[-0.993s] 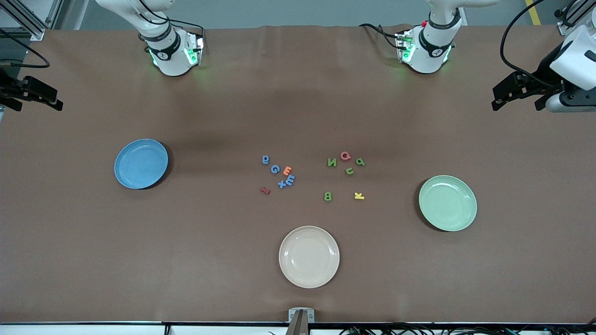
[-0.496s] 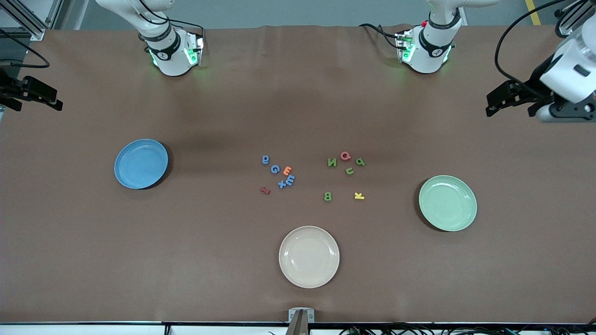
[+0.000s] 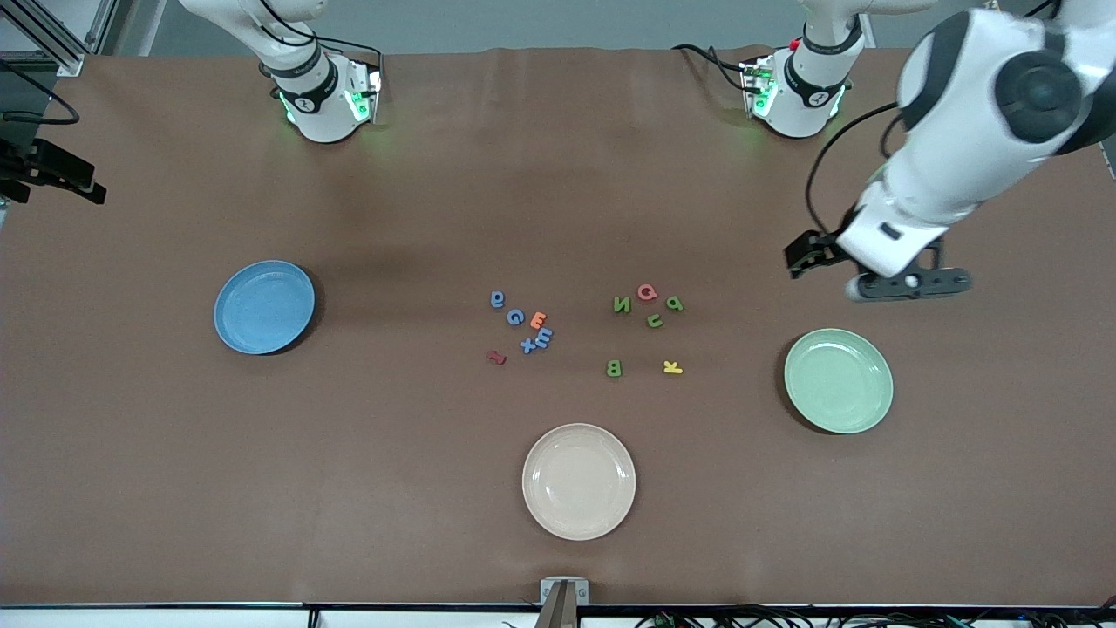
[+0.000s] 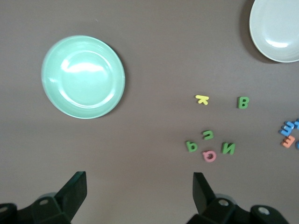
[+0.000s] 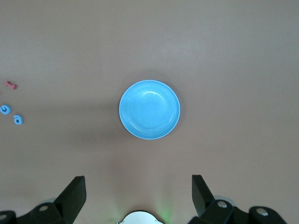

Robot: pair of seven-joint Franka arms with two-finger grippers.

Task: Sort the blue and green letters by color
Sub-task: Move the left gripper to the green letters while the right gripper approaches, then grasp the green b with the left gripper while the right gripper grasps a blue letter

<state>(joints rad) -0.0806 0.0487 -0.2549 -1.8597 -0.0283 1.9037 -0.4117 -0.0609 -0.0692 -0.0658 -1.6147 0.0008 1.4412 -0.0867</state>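
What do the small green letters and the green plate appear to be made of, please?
The green letters look like matte foam: flat die-cut shapes with no shine, though the material is a guess. The green plate looks like glazed ceramic or hard plastic; its glossy surface carries bright highlights, which fits either.

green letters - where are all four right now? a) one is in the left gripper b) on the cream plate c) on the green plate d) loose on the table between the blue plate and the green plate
d: the green letters lie on the brown table, and the green plate holds nothing; the left gripper is open with nothing in it.
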